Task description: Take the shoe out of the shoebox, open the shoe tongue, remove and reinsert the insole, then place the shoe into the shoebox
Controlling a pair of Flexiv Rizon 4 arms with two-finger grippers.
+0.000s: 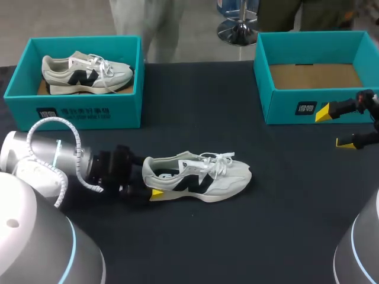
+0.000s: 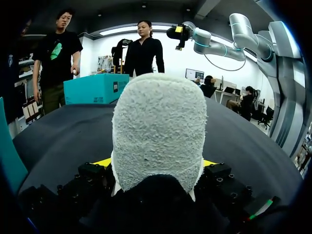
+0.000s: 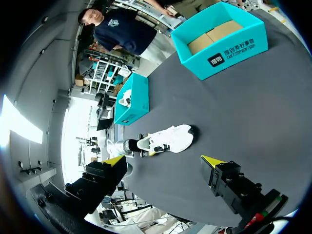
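Head view first: the left gripper (image 1: 151, 181) is clamped on the heel of the shoe (image 1: 201, 177), which lies on its side on the black table (image 1: 195, 124) with its toe pointing away from the fingers. Only one yellow tip shows from up here, on the near side of the heel; the other is hidden behind the shoe. From the left wrist view it's plainer: the fuzzy pale heel of the shoe (image 2: 158, 126) fills the space between the fingers, and a yellow tip presses against it on each side of the left gripper (image 2: 157, 165). Off to one side of that arm, toward the table's back edge, sits a teal shoebox (image 1: 83, 109) with a second shoe (image 1: 89, 74) lying in it. The right gripper (image 1: 333, 127) hangs well apart from the shoe, with its two fingers spread wide, just in front of the near wall of the other shoebox (image 1: 284, 103), whose brown cardboard floor shows. In the right wrist view the right gripper (image 3: 163, 162) has its yellow tips far apart above the dark cloth, and the shoe (image 3: 168, 139) lies ahead of them, its heel held in the left gripper (image 3: 134, 145). Farther ahead and off to either side stand the other shoebox (image 3: 234, 48) and the teal shoebox (image 3: 132, 100).
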